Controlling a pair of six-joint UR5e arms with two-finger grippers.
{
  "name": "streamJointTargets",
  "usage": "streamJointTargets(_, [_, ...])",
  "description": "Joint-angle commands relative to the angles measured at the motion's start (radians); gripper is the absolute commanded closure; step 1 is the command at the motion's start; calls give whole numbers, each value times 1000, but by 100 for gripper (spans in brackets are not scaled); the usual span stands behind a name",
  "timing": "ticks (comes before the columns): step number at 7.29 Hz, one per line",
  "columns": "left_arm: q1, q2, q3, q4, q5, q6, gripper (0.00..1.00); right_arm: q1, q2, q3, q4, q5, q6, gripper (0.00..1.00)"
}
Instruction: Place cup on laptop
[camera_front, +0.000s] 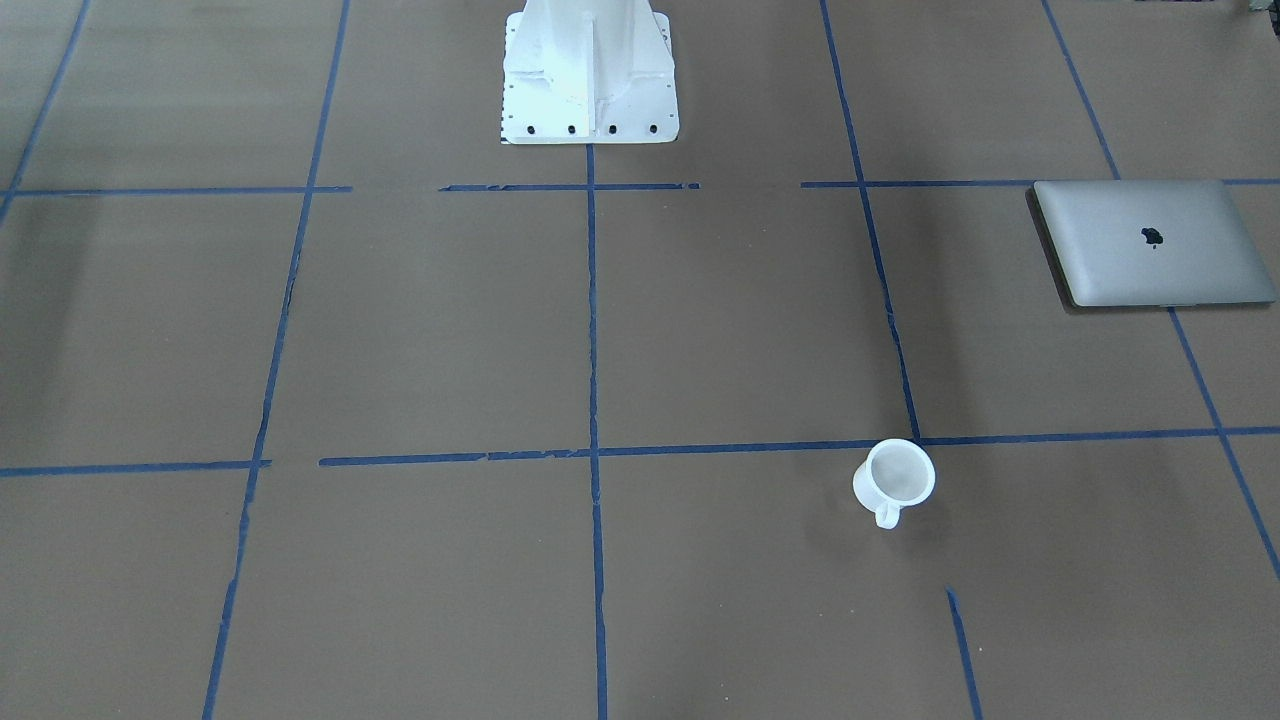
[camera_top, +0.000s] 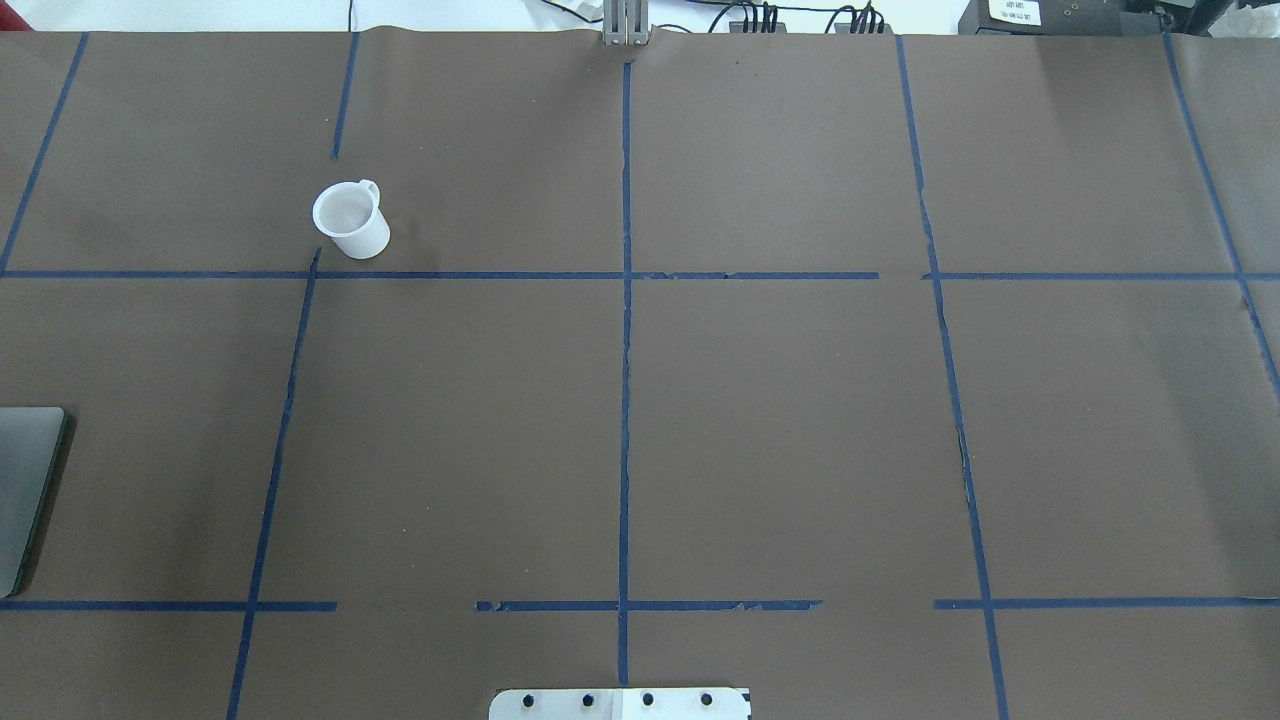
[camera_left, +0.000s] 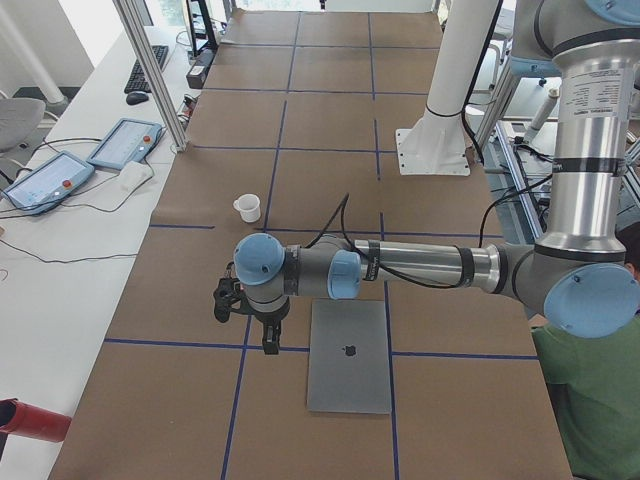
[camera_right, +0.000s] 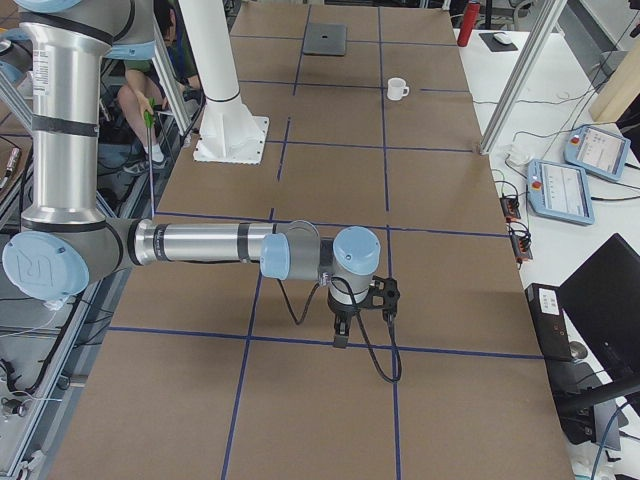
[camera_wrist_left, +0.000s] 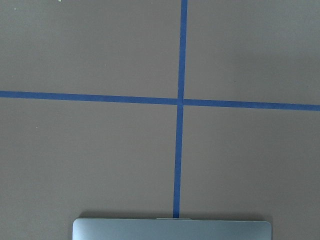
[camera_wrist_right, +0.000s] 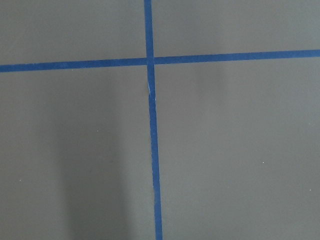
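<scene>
Brown paper with a blue tape grid covers the table (camera_front: 450, 330).

Hidden or cut off: the left gripper (camera_left: 269, 344) shows only in the left side view and the right gripper (camera_right: 340, 338) only in the right side view. I cannot tell from these views whether either pair of fingers is apart or together. The overhead view cuts the laptop (camera_front: 1150, 245) at its left edge, leaving a narrow strip. The left wrist view catches only one long edge of it.

Task thing: the cup (camera_front: 895, 480) is small, white and slightly translucent. It stands upright, mouth up, with one loop handle. It sits on the robot's left half of the table, far from the base, just beyond a tape line and well apart from the laptop.

Orientation: the handle points away from the robot. The laptop lies flat at the far left, lid shut and logo up, with its long axis along the table's length. The left gripper hangs near its far long edge.
</scene>
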Motion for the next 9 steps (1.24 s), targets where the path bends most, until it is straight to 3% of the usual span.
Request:
streamJointTargets(1, [2,0,5,-3,2,0,0,0,0,0,0,0,0,0])
streamJointTargets(5, [21,-81,-56,47,3,-9,0,0,0,0,0,0,0,0])
streamJointTargets(7, [143,-260,-132,290,5,-18,0,0,0,0,0,0,0,0])
streamJointTargets(9, [298,-383,-153,305,14,-305,0,0,0,0,0,0,0,0])
